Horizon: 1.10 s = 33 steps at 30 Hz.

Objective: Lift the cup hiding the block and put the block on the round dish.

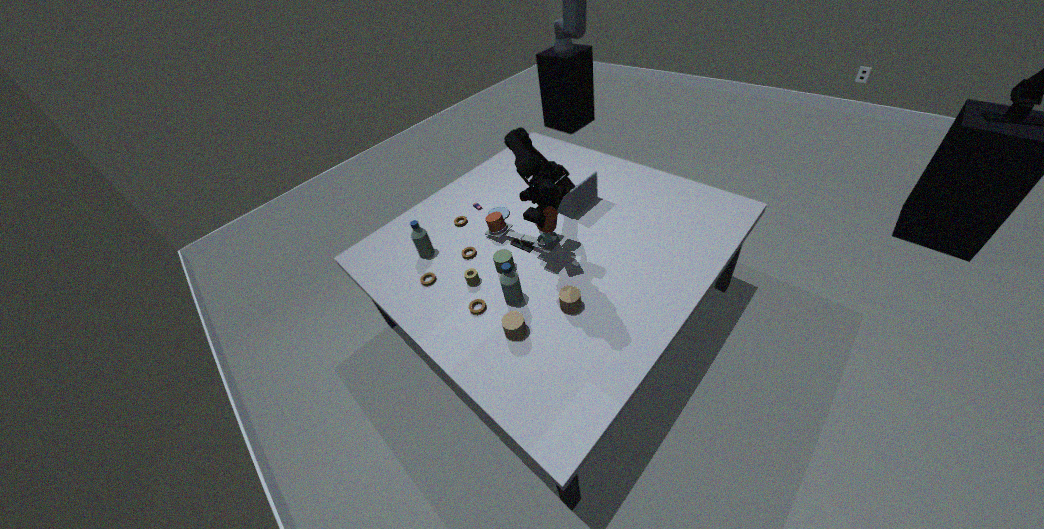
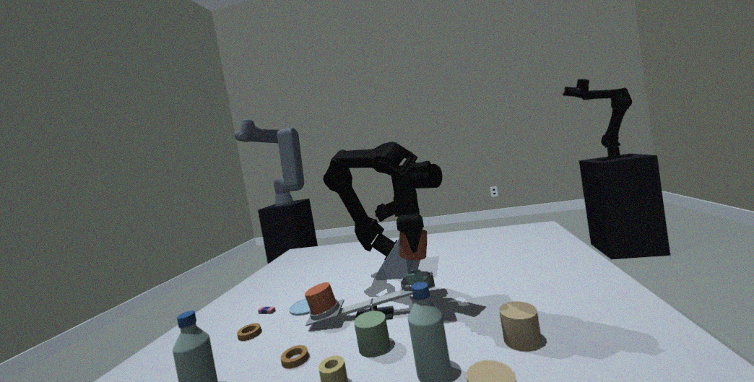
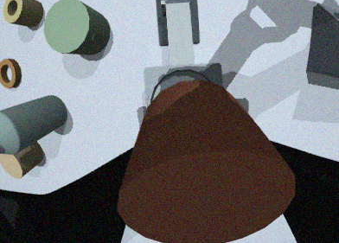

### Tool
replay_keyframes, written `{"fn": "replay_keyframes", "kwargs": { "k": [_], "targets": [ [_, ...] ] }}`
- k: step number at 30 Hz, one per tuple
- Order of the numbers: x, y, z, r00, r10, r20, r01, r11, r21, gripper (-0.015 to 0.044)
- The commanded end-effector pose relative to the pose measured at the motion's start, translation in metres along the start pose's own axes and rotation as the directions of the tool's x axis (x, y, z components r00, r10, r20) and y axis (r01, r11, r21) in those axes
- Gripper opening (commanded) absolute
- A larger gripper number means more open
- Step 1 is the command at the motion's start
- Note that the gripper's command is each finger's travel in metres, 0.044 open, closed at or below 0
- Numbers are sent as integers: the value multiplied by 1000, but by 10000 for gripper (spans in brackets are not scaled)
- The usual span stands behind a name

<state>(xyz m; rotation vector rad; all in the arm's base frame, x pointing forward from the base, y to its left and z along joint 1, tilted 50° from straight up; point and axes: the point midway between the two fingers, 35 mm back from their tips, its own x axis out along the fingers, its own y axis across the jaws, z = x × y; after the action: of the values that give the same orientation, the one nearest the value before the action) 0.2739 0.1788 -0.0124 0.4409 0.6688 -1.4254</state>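
Orange-brown tapered cup [image 2: 412,245] upright between the fingers, dark round pan rim exposed below, second cup [image 2: 321,298] left, pale dish [image 2: 299,306] beyond.

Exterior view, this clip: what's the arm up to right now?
The black arm's gripper is shut on one orange cup and holds it in the air above its end of the small balance. A dark round thing, the pan's own shallow rim, shows below. The other orange cup stands on the opposite pan, next to the pale round dish. Nothing lies on the dish yet.
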Motion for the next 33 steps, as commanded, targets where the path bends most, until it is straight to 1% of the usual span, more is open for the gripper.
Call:
{"fn": "replay_keyframes", "kwargs": {
  "k": [1,4,5,33],
  "targets": [
    [-10,-1,-1,1000,6,-7,-6,1000,8,0],
    [-13,-1,0,1000,6,-7,-6,1000,8,0],
    [-5,-1,0,1000,0,0,0,1000,0,0],
    [-5,-1,0,1000,0,0,0,1000,0,0]
  ]
}}
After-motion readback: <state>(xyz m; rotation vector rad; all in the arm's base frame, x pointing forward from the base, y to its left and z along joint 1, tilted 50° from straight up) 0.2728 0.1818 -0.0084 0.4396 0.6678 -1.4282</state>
